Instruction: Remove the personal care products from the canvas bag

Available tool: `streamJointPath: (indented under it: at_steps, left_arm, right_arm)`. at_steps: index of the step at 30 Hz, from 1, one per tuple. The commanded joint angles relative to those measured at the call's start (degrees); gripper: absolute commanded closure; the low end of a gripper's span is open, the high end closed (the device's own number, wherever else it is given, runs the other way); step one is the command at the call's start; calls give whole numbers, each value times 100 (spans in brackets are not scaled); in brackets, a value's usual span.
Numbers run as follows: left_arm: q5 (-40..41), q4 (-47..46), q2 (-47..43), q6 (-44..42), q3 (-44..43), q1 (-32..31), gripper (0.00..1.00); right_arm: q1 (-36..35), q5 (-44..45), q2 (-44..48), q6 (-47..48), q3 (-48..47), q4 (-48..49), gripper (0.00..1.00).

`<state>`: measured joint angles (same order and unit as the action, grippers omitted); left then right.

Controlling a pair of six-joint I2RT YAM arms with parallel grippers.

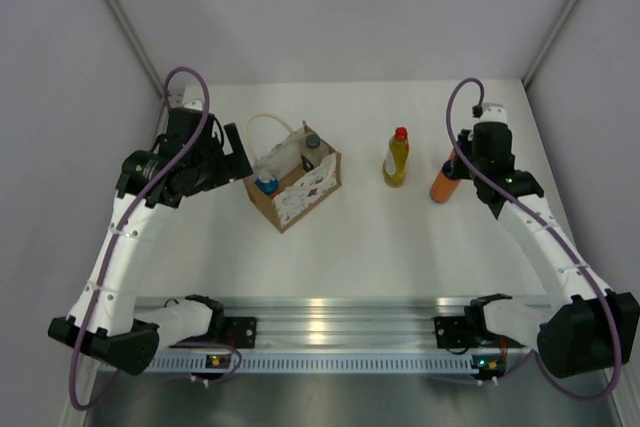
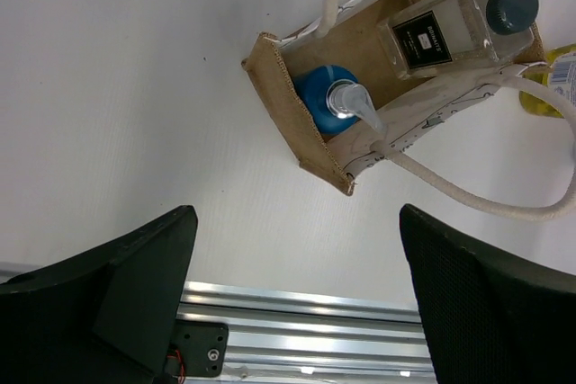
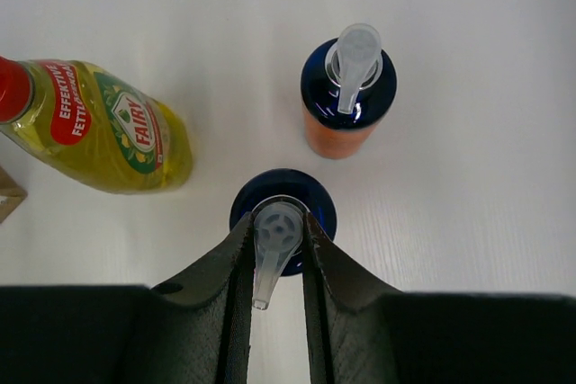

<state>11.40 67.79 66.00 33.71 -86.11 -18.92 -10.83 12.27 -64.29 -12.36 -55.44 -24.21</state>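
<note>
The left arm was bent up and over, its left hand held just beside the bag's left end and above the table. Its two fingers stood wide apart, gripping nothing.

The right arm reached forward along the right side. Its right hand pointed at a slant, the fingers closed tight on the pump head of a blue-topped bottle – I could not tell whether that bottle stood on the table or hung just off it.

The bag sat upright, mouth open, left of centre and turned at an angle. Two bottles were inside it: an upright pump bottle with a blue top at the near end, and a clear bottle with a dark cap and a black label at the far end, also upright. One cream handle flopped outward over the table; the other looped up past the far wall.

Out on the table, right of the bag and well apart from it, stood the yellow bottle with its red cap. Near the right hand, on the side away from the arm, stood an orange bottle with a blue top and clear pump – apart from the gripped one, not touching.
</note>
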Motion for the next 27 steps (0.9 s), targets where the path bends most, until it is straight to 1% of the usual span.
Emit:
streamJointPath:
  at_steps: [1,3,4,5,8,10,13,14,15,17,18,20,22,25,26,27]
  left_arm:
    - [-23,15,185,-321,-345,-7,2]
    - [-59,15,273,-348,-459,-15,2]
    - [-67,15,308,-374,-486,-42,2]
    - [-33,15,404,-383,-530,-94,2]
    - [239,41,615,-339,-661,-357,2]
    - [459,120,756,-260,-776,-604,2]
    - [749,182,1055,-164,-899,-858,2]
    - [872,234,1134,-137,-995,-920,2]
    - [960,278,1291,-59,-1057,-1043,2]
    - [1327,453,1459,47,-1241,-1158,2]
    - [1417,524,1625,178,-1294,-1202,2]
    - [1514,612,1758,293,-1373,-1237,5]
    - [1769,779,1916,608,-1470,-1281,8]
    - [1910,929,2066,916,-1514,-1351,19]
    - [1936,973,2214,970,-1523,-1378,25]
    - [2006,1043,2285,1075,-1523,-1430,26]
  right_arm:
    - [90,-111,-13,32,41,1084,100]
    - [99,-67,-57,14,86,1076,93]
    - [99,-50,-75,-12,112,1076,86]
    - [99,-15,-92,-21,165,1076,77]
    - [99,12,-110,-65,235,1076,67]
    - [99,3,-136,-65,262,1067,66]
    - [99,-14,-136,-91,288,1024,55]
    - [99,-14,-101,-100,253,980,45]
    - [99,-32,-75,-109,218,927,43]
    - [107,-6,30,-100,52,690,37]
    - [99,21,74,-117,-27,585,37]
    - [107,152,224,-196,-317,190,35]
    - [99,170,390,-258,-528,-30,34]
    - [99,100,706,-363,-608,-277,29]
    - [99,22,777,-390,-617,-338,27]
    - [99,-49,839,-442,-617,-365,26]
